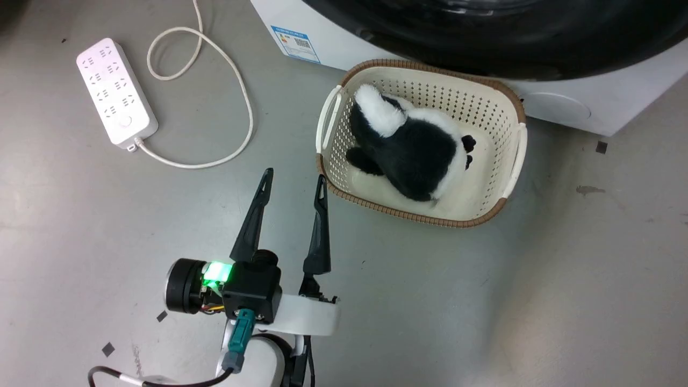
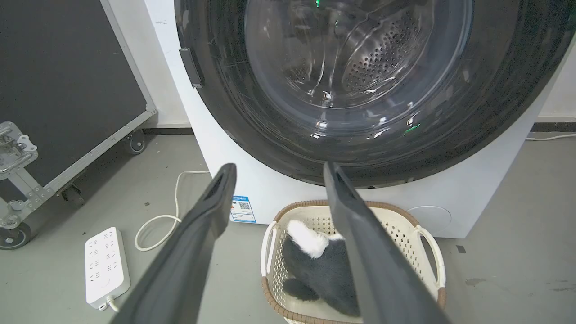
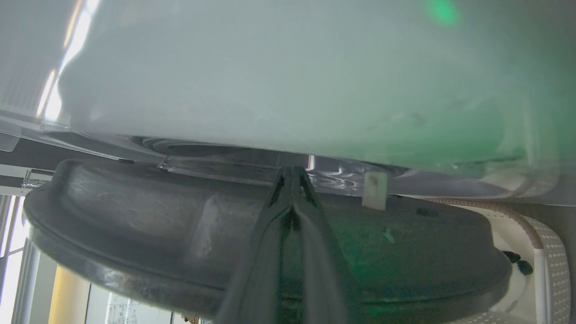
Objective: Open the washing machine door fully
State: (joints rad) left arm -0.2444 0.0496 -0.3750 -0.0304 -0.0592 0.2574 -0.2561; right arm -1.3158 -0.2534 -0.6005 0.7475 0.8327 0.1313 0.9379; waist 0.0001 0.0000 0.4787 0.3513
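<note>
Head view: The grey floor (image 1: 484, 301) is bare concrete, scuffed, with small dark marks. A white power strip (image 1: 115, 91) lies flat on it, its cord (image 1: 236, 91) looping loosely. A cream basket (image 1: 419, 65) stands on the floor just in front of the washing machine (image 1: 591, 102) and holds a black-and-white plush toy (image 1: 414, 150). The glossy black washing machine door (image 1: 510, 37) overhangs the basket's far rim. A blue sticker (image 1: 295, 44) sits on the machine's white front. The left gripper (image 1: 294, 175) hangs over the floor just beside the basket, its fingers spread and holding nothing.

Left wrist view: The door fronts the machine, and the perforated drum is visible through its glass bowl. A black wheeled case (image 2: 67, 90) stands on the floor by the white wall (image 2: 137, 36), to one side of the machine.

Right wrist view: The right gripper (image 3: 292, 173) has its fingers pressed together at the tips, which lie in the gap between the door's dark rim and the machine's white front. Whether they pinch anything cannot be told. A pale latch (image 3: 375, 191) juts into the same gap. The basket's rim shows beyond the door's edge.
</note>
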